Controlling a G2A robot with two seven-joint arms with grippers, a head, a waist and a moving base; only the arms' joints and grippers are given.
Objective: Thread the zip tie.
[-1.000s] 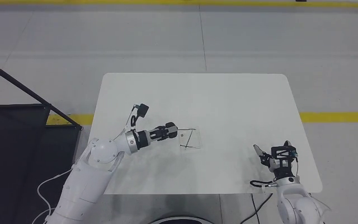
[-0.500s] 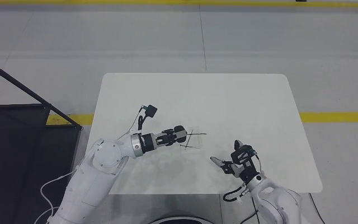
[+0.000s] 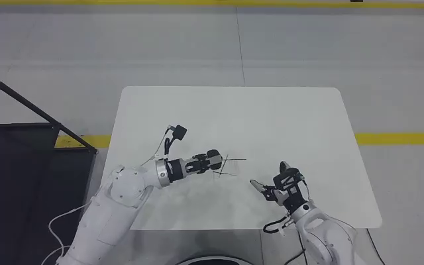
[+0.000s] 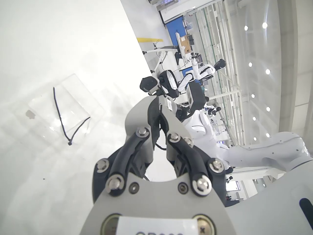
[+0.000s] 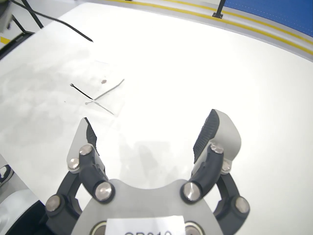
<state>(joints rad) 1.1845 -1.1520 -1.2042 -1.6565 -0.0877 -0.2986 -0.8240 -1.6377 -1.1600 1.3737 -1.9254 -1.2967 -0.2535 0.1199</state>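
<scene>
From above, the left gripper [image 3: 213, 158] is pinching the zip tie [image 3: 235, 159] over the desk [image 3: 298, 119], tail pointing right. Its wrist view is showing fingers [image 4: 140, 118] pressed shut, seemingly on the tie. In the right wrist view, the right gripper [image 5: 150, 121] is hanging open; reaching in, it could knock the thin tail aside.

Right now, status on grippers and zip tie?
Left gripper shut on thin black plastic zip tie, tip in air. Right gripper open, apart from it. Second black zip tie bent on clear sheet below.
</scene>
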